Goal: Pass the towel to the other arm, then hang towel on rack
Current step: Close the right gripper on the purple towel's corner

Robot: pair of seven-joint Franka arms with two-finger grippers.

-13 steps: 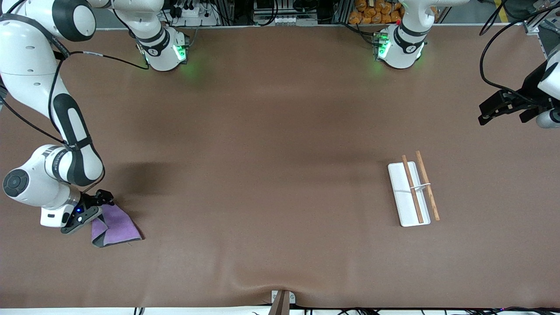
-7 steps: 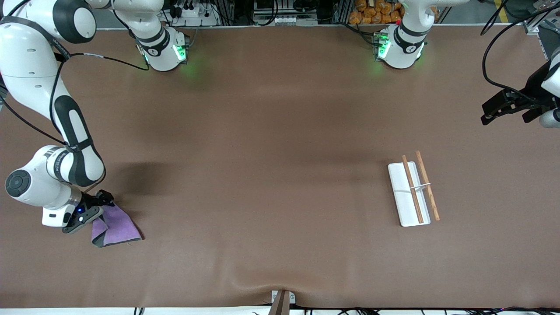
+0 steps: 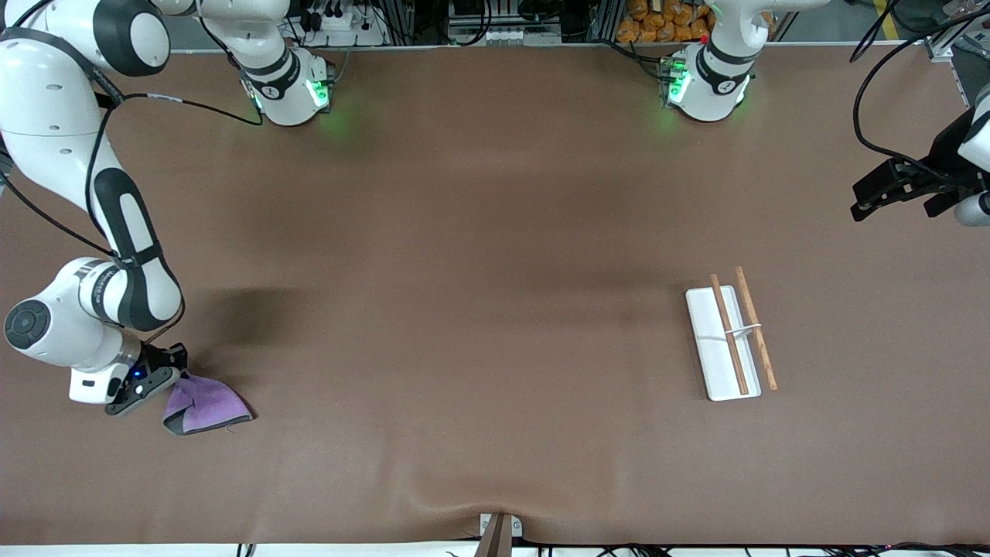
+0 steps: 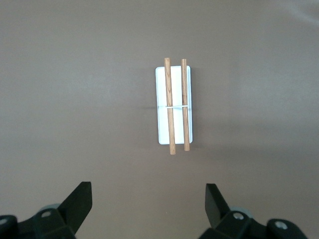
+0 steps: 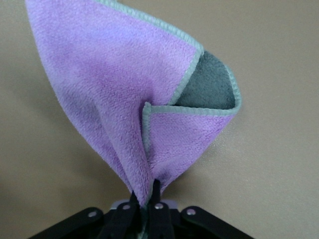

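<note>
Right gripper (image 3: 172, 370) is low at the right arm's end of the table (image 3: 464, 271), jaws pinched tight on one corner of the towel (image 3: 205, 406). In the right wrist view the towel (image 5: 134, 109) fans out from the jaws, purple face folded over, grey underside and grey edge showing. The rest of the cloth lies on the table, bunched.

Left gripper (image 3: 870, 197) waits over the left arm's end of the table, jaws wide and holding nothing.

The rack (image 3: 731, 336) lies toward the left arm's end, well apart from the towel; its two wooden rods run parallel over the white base (image 4: 163, 119).
</note>
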